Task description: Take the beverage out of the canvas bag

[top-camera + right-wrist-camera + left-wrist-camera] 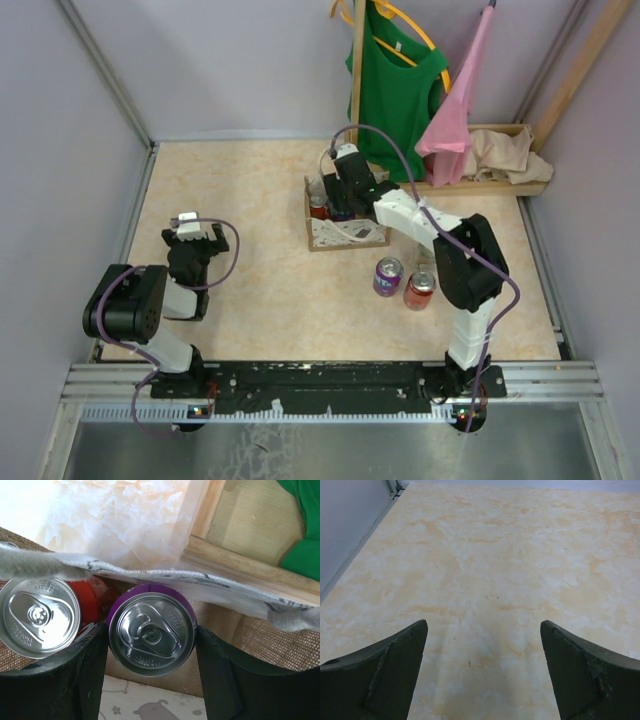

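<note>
Right gripper point(149, 636) in bag point(345, 236), straddling purple can point(151, 630).
Fingers point(75, 680) seem clamped on its sides, 9 and 3 o'clock; left gripper point(484, 626) spread wide.

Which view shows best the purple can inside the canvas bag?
The right wrist view: the purple can fills the centre, between the fingers of the right tool. In the top view the right arm mostly hides it inside the canvas bag. The left wrist view shows only table.

Black-and-white arms point(400, 212) carry purple cables point(237, 248); left gripper point(484, 625) and right gripper point(150, 630) are dark.
</note>
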`<state>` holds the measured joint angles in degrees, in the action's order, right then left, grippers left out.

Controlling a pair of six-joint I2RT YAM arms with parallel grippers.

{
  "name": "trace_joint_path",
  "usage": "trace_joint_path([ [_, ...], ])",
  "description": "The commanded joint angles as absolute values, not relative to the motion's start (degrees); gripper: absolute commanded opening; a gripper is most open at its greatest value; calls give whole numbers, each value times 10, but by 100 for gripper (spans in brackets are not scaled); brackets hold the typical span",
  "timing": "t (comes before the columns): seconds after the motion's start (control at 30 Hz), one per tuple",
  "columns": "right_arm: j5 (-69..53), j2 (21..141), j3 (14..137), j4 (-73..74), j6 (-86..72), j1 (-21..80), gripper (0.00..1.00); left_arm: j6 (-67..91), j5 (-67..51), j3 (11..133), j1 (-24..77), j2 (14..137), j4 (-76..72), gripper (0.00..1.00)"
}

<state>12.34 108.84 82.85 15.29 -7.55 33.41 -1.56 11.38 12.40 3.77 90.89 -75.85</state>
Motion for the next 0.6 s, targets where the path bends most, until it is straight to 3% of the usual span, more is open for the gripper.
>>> trace_joint_path([
  [0.0,149,1042,816,129,-47,339,0,-19,116,121,38,913,-769,100],
  [0.57,181,936,896,138,0,345,0,-18,116,121,39,912,-769,100],
])
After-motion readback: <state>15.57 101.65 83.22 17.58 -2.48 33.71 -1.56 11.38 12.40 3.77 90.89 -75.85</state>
